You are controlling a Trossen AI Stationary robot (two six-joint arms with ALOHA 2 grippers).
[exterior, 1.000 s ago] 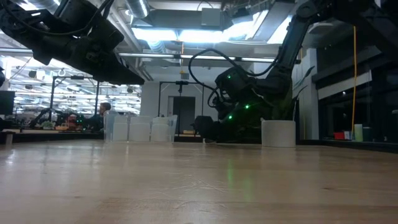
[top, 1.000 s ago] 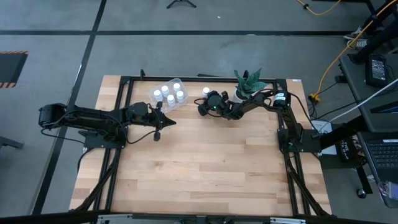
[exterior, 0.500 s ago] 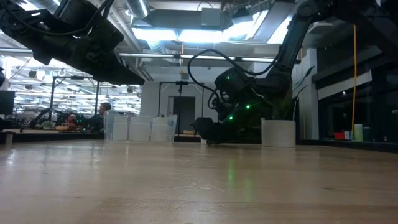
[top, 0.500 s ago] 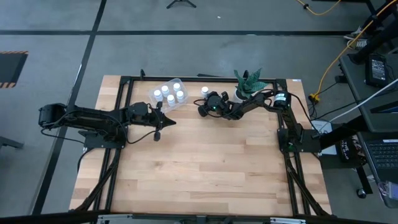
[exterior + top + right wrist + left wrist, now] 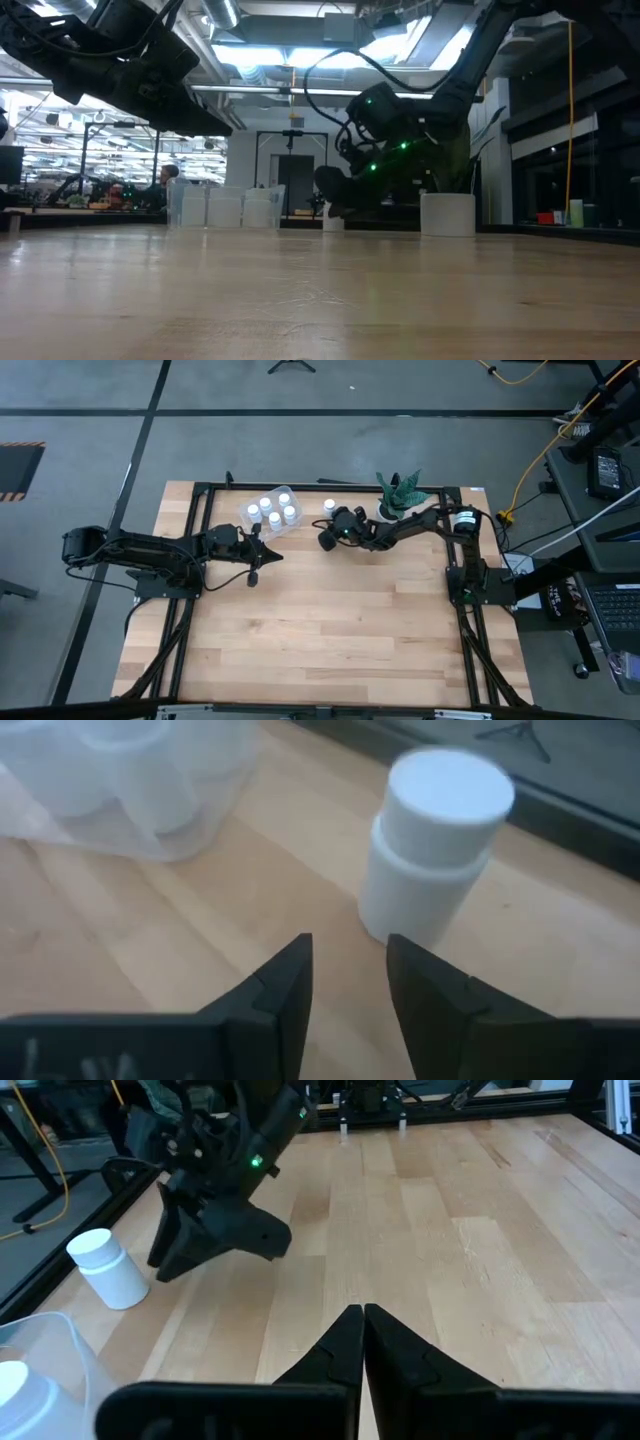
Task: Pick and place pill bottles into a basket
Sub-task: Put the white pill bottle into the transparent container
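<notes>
The clear basket [image 5: 270, 512] stands at the table's far left and holds several white pill bottles [image 5: 274, 517]. One more white bottle [image 5: 329, 507] stands upright on the table to the right of the basket. It also shows in the right wrist view [image 5: 437, 842] and the left wrist view [image 5: 108, 1268]. My right gripper [image 5: 325, 537] hovers on the near side of this bottle, slightly open and empty, its fingers [image 5: 285, 982] pointing at it. In the low view my right gripper [image 5: 335, 190] is clear of the table. My left gripper [image 5: 266, 555] is shut and empty, on the near side of the basket.
A white pot with a green plant [image 5: 397, 495] stands at the far edge, right of the lone bottle and behind my right arm. It also shows in the low view [image 5: 447, 213]. A black frame [image 5: 200, 490] runs along the table's edges. The near half of the wooden table [image 5: 330, 640] is bare.
My right gripper has risen from just above the table to a higher hover on the near side of the lone bottle. Its arm has stretched out flatter.
</notes>
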